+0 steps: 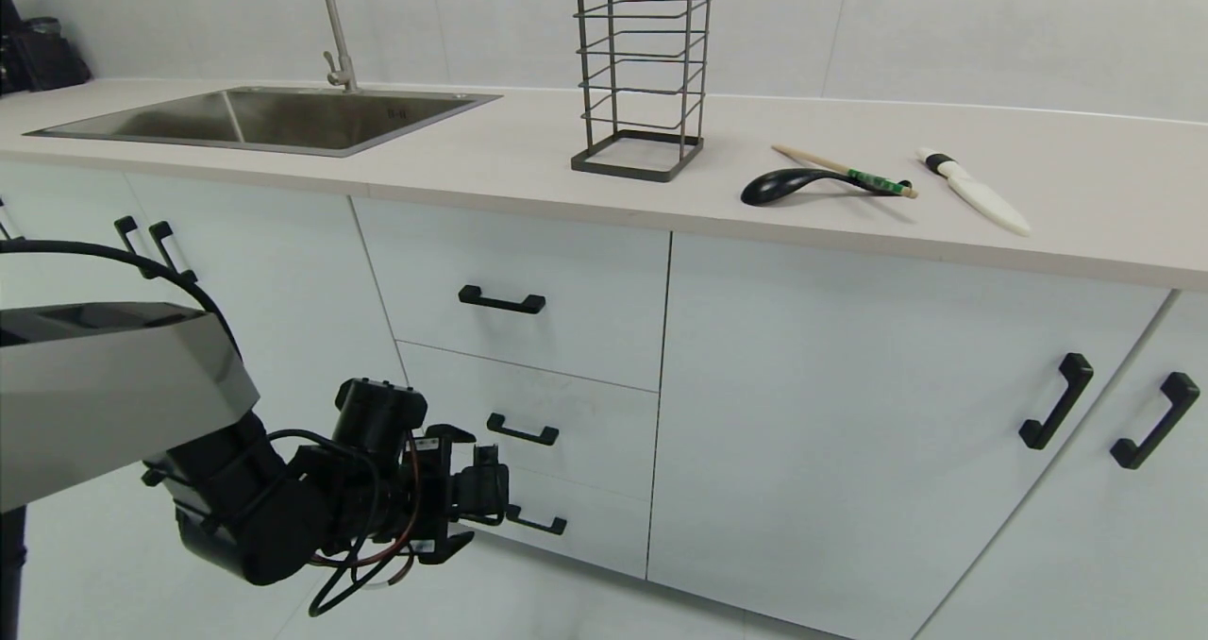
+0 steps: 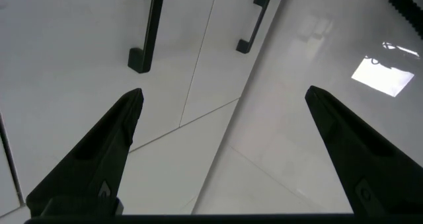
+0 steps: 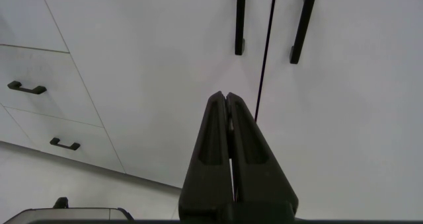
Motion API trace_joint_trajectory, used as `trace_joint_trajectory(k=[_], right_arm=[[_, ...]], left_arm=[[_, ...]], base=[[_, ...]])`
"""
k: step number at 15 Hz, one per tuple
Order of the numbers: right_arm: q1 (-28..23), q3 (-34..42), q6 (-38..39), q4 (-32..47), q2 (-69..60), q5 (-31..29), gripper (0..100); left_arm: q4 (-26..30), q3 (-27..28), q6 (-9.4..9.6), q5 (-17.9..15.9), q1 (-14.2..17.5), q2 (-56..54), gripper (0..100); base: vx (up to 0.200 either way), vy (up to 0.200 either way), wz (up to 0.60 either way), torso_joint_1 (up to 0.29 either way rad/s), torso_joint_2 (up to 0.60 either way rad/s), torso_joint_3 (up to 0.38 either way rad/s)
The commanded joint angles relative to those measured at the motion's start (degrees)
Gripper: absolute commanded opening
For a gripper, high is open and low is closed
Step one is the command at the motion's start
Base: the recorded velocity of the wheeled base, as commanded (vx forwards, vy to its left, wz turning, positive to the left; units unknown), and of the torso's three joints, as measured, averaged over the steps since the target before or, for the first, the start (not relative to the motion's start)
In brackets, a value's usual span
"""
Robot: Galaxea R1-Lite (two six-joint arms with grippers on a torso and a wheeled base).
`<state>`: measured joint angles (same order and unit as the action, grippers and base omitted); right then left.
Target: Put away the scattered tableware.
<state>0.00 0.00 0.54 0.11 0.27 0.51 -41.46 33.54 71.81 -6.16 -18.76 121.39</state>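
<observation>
Where the pale worktop (image 1: 528, 163) runs along a white tiled wall, a black spoon (image 1: 788, 185) touches the chopsticks (image 1: 840, 168). A white knife (image 1: 977, 194) lies just beside them, right of the wire rack (image 1: 642, 64) and sink (image 1: 302, 116). The left pincer (image 2: 225, 95) gapes wide, holding nothing, low before the drawers (image 1: 585, 338). The right pincer (image 3: 226, 97) is pressed closed, empty, facing cabinet doors (image 3: 165, 65).

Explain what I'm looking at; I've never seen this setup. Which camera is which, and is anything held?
This is a two-armed robot at a counter. The wide picture comes from its head; the other two come from cameras on its wrists, looking at cabinet doors. The left gripper is open, the right gripper shut, both empty. On the counter lie a black spoon, wooden chopsticks and a white knife; a wire rack and a sink stand to their left.
</observation>
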Motion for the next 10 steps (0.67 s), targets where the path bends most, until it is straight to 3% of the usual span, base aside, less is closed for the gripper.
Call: trace_joint_trajectory(k=[1,3,10], right_arm=[[0.0,0.0,-0.01,-0.02,0.08,0.02,0],[0.0,0.0,-0.01,-0.02,0.08,0.02,0],[0.0,0.0,-0.01,-0.02,0.08,0.02,0]], left_arm=[[-0.38,2.15,-0.01,1.23,0.48,1.3,100],[-0.38,3.11,-0.1,4.13,0.66,1.65,100],[-0.38,4.52,-0.27,4.93,0.57,3.59,100]], base=[[0.0,0.0,0.0,0.0,0.0,0.0],[0.0,0.0,0.0,0.0,0.0,0.0],[0.0,0.0,0.0,0.0,0.0,0.0]])
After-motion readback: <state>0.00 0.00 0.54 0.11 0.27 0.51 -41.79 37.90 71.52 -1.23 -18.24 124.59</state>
